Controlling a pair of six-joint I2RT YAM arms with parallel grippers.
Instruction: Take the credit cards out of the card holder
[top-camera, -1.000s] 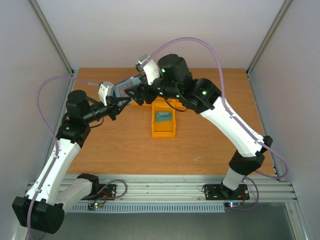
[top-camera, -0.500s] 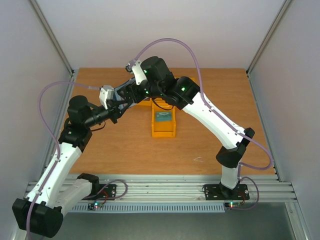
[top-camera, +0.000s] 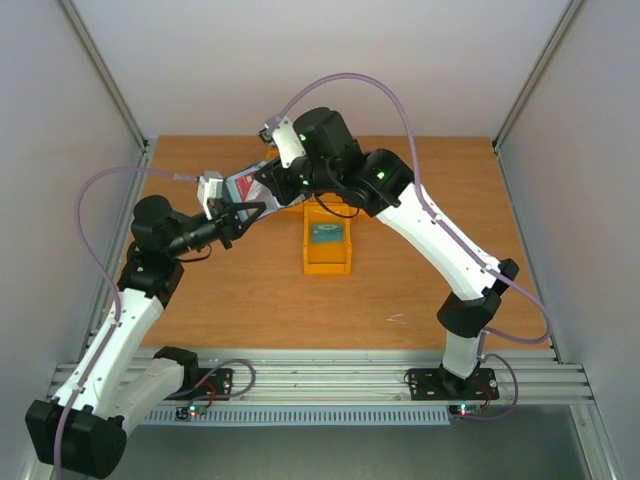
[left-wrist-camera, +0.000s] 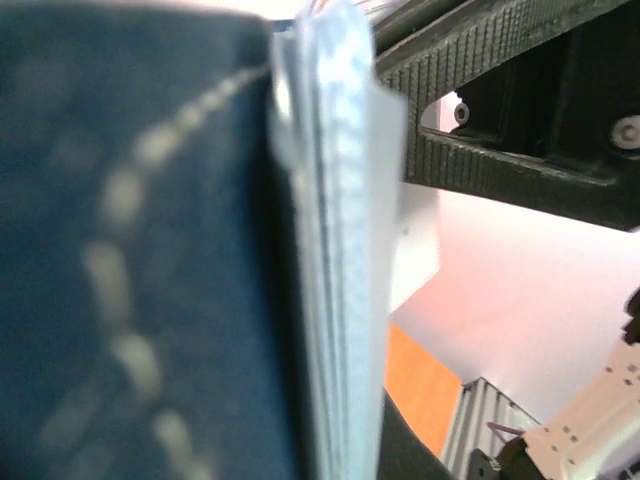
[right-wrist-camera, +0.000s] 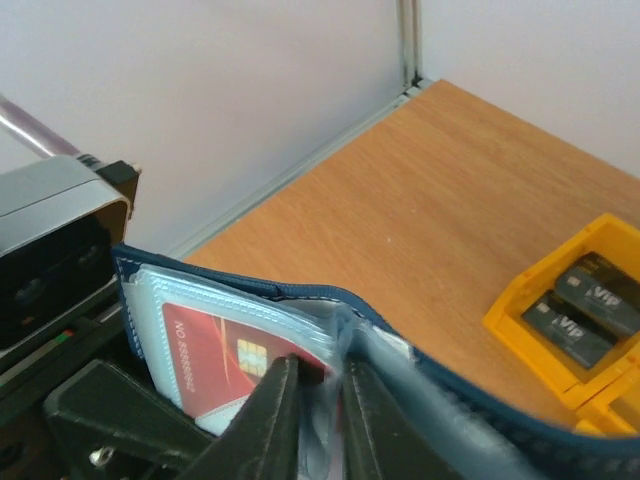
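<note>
- The right claw (right-wrist-camera: 320, 378) has its jaws drawn narrow on the near corner of the red card (right-wrist-camera: 215, 350), where it sits in a clear sleeve. The view is too close to tell whether they bite the card alone or the sleeve film as well.
- The left claw (top-camera: 235, 212) is clamped on the card holder (right-wrist-camera: 330, 300) and holds it open in the air, off the table (right-wrist-camera: 430, 190). It grips the side opposite the right claw, so the two face each other across the holder.
- Seen from the right claw, the red card runs leftward and away from the fingertips. Its long axis lies roughly in line with the fingers, and its chip is just beside the left fingertip.
- The right arm is the one placed to draw the card. The pull should probably go straight back along that long axis, away from the left claw.
- The navy rim of the holder arches just over the right claw's tips and curls round to their right. A sideways tug would likely snag there.
- Behind and to the right of the right claw the air is open. Below on that side stands the yellow bin (right-wrist-camera: 505, 322), with two VIP cards (right-wrist-camera: 585, 305) lying in it, well apart from the holder.
</note>
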